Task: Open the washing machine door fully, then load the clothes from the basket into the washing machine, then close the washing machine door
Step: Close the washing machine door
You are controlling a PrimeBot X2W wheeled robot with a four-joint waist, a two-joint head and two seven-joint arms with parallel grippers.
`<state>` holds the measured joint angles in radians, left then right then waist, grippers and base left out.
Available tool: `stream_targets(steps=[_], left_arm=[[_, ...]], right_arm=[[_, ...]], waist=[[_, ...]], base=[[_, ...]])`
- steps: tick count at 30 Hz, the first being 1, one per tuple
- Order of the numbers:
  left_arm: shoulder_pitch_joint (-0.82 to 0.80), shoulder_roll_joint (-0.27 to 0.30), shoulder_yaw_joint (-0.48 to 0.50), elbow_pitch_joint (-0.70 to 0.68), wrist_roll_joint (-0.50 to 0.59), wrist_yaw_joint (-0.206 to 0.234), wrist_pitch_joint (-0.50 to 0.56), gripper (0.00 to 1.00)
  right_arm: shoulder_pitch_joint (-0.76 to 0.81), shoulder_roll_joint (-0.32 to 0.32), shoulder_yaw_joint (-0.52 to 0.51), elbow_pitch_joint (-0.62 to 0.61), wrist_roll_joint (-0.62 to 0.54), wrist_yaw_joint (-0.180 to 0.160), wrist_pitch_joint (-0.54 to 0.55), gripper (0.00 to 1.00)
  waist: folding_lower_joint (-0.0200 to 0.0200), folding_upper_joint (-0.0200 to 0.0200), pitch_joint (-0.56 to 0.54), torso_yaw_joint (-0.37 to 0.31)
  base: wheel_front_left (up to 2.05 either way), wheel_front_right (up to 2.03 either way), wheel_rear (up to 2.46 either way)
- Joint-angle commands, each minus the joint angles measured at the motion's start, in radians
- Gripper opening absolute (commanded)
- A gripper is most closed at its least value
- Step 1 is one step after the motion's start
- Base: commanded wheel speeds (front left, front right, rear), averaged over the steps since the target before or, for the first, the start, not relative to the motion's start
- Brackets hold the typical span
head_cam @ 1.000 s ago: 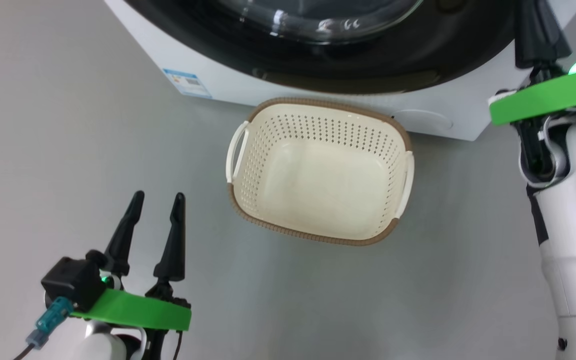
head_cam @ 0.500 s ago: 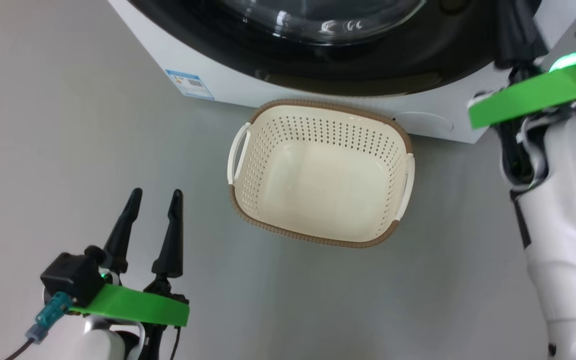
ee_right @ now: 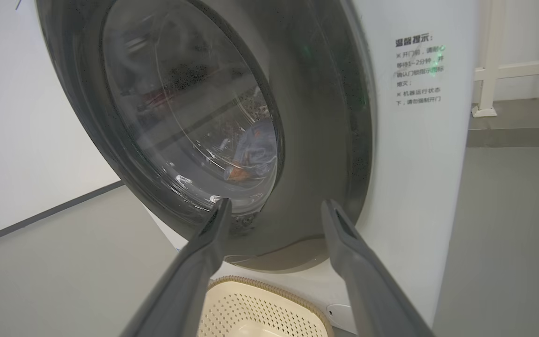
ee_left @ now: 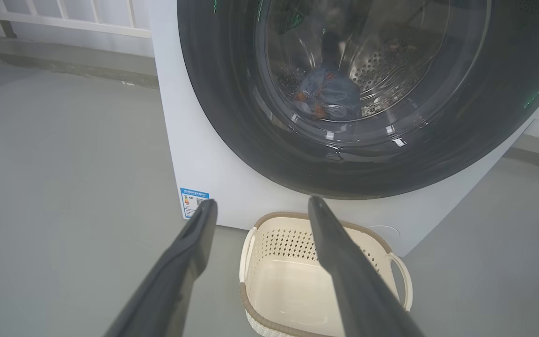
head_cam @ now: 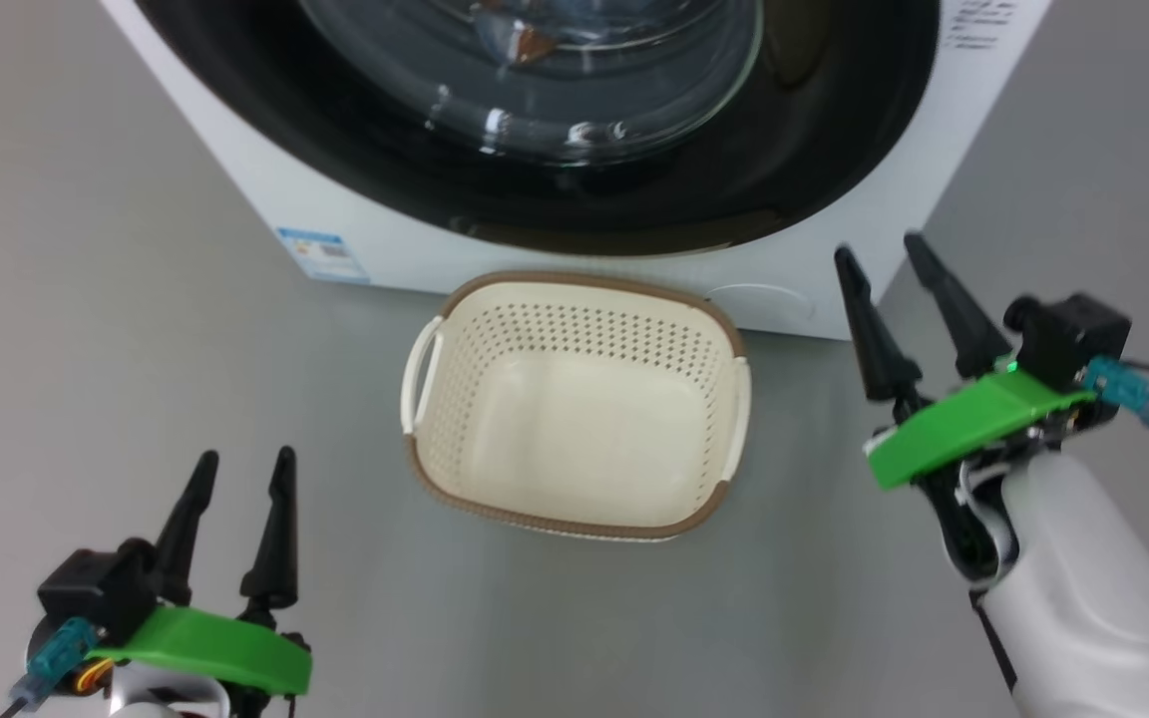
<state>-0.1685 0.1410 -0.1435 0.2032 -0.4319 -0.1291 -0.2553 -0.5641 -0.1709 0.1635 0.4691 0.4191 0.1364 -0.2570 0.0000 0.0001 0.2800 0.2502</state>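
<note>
The washing machine (head_cam: 375, 224) stands ahead with its door (head_cam: 574, 199) lying flat against its front, black rim around clear glass. Through the glass the clothes (ee_left: 328, 96) lie inside the drum, light blue with orange spots, also clothes (ee_right: 253, 152) in the right wrist view. The basket (head_cam: 574, 404) sits on the floor before the machine with nothing in it. My left gripper (head_cam: 240, 464) stands open at the lower left, apart from the basket. My right gripper (head_cam: 879, 249) stands open at the right, near the machine's lower right corner, holding nothing.
Grey floor (head_cam: 136, 349) runs all around the basket. A small blue label (head_cam: 320, 254) marks the machine's lower left corner. White railing (ee_left: 63, 14) stands behind the machine on the left, and a white post (ee_right: 484, 61) on the right.
The camera has shifted. My right arm has dropped from up beside the door rim to low at the right, and its fingers have spread open. The left gripper has stayed open.
</note>
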Motion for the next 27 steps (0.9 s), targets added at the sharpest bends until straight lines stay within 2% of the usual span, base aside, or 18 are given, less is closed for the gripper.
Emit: stream_targets(steps=[1,13,27], left_arm=[[0.004,0.040,0.043,-0.008,0.000,-0.002,-0.006,1.00],[0.036,0.076,0.064,0.024,0.005,-0.002,-0.006,1.00],[0.094,0.083,0.108,0.046,0.002,-0.002,-0.006,1.00]], right_arm=[[0.045,0.006,0.023,-0.024,0.005,-0.006,-0.005,1.00],[0.194,-0.039,0.003,-0.028,0.000,-0.006,-0.005,1.00],[0.341,-0.033,-0.064,-0.067,0.002,-0.006,-0.005,1.00]], waist=[[0.0000,-0.0001,-0.055,-0.059],[0.0000,-0.0001,-0.101,-0.157],[0.0000,-0.0001,-0.156,-0.247]], base=[[0.00,0.00,0.00],[0.00,0.00,0.00],[0.00,0.00,0.00]])
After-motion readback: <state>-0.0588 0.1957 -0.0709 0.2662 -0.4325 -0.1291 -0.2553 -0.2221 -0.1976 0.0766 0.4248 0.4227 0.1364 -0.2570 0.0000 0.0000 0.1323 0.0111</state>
